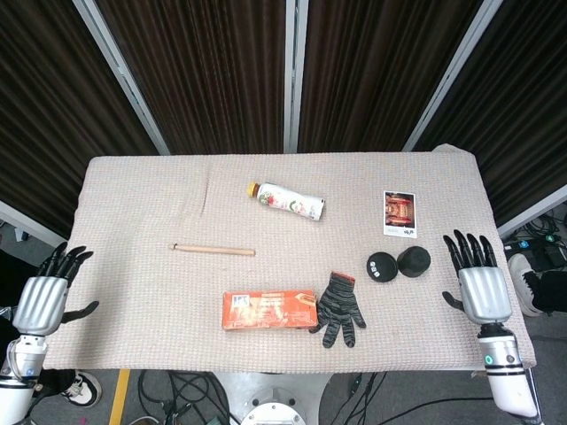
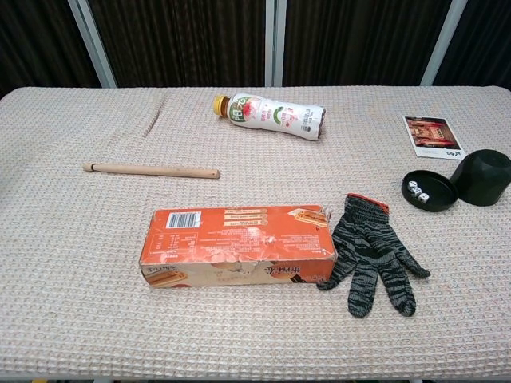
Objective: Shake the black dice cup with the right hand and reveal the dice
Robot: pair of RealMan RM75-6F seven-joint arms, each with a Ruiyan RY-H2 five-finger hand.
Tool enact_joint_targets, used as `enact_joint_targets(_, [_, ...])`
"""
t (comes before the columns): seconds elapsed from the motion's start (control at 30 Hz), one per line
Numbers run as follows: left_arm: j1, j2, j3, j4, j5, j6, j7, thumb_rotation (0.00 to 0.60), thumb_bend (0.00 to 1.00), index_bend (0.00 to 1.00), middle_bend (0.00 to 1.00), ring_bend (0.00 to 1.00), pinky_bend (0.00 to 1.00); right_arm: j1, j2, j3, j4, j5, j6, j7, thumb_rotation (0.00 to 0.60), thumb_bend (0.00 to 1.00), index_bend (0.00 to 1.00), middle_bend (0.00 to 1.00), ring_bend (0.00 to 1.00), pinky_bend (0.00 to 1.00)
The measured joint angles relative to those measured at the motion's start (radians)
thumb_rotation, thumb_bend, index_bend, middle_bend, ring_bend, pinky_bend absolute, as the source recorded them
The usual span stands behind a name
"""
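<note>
The right robot hand [image 1: 483, 288] is seen spread and empty, near the dice cup [image 1: 414, 260]. The cup stands mouth-down on the counter [image 1: 142, 195], touching one black tray [image 2: 429, 190]. Three dice [image 2: 418, 190] are counted there; pips are unreadable. The left robot hand [image 1: 44, 297] is spread, far from the cup.

The surface [image 1: 133, 195], covered in beige waffle-weave cloth, carries a bottle [image 1: 287, 201] lying on its side, a wooden stick [image 1: 213, 251], an orange box [image 1: 269, 311] touching a striped glove [image 1: 338, 308], a photo card [image 1: 400, 213], and a black tray [image 2: 429, 190] holding dice [image 2: 418, 191] just beside the black dice cup [image 2: 481, 177].
</note>
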Motion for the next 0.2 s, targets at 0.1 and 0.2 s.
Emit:
enact_joint_targets(0.1, [0.0,-0.005,-0.002,0.005,0.0,0.003,0.0,0.6,0.13,0.17,0.13,0.0,0.18,-0.021,0.001,-0.008,-0.008,-0.012,0.023,0.002,0.6,0.0,0.0,0.01,0.0,0.0])
enact_joint_targets(0.2, [0.001,-0.009,-0.002,0.009,0.001,0.007,0.0,0.6,0.13,0.17,0.13,0.0,0.18,-0.025,0.002,-0.006,-0.006,-0.019,0.026,0.025,0.6,0.0,0.0,0.02,0.0,0.0])
